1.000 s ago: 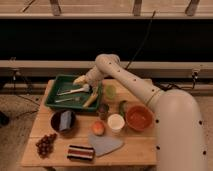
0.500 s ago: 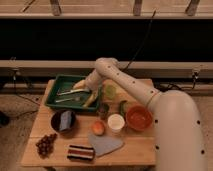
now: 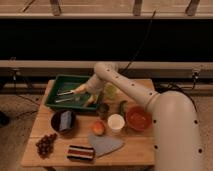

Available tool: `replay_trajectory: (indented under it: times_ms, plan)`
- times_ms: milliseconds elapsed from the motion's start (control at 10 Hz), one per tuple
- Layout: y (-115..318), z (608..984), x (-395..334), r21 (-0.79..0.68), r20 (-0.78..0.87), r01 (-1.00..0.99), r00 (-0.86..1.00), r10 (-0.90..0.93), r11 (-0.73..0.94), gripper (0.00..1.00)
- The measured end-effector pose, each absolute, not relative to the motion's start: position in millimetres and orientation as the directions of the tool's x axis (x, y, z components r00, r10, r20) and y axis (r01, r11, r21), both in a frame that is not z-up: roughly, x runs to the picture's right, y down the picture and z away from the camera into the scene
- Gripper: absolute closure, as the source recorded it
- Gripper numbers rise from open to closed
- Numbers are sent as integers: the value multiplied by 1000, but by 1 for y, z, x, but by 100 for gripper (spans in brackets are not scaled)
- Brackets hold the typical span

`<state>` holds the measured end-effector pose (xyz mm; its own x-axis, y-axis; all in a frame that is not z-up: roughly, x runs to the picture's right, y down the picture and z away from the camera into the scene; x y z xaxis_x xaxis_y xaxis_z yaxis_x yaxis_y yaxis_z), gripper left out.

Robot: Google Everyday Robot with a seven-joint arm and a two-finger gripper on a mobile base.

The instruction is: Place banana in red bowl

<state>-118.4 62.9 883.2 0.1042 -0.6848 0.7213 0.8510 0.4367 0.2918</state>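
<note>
The banana point(image 3: 90, 100) is a small pale yellow-tan piece at the right front corner of the green tray point(image 3: 56, 98). My gripper point(image 3: 86, 93) is low over that corner, right at the banana's upper end; it is open and does not hold the banana. The red bowl point(image 3: 138, 119) stands on the wooden table to the right, about a bowl's width from the tray, with its inside bare.
Silver utensils point(image 3: 65, 95) lie in the tray. A yellow-green cup point(image 3: 110, 91), a dark cup point(image 3: 103, 110), a green pepper point(image 3: 122, 107), a white cup point(image 3: 116, 122), an orange fruit point(image 3: 98, 128), a dark bowl point(image 3: 63, 121), grapes point(image 3: 45, 144), a striped block point(image 3: 80, 152) and a grey cloth point(image 3: 105, 144) crowd the table.
My gripper has shifted slightly left and lower over the tray's right corner. The banana stays at the gripper's tip. The other things have not moved.
</note>
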Motion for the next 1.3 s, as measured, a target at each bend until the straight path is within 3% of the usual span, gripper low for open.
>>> replay_trajectory:
  times_ms: [1300]
  plan:
    - [59, 918, -122, 283, 695, 882, 83, -714, 378, 20]
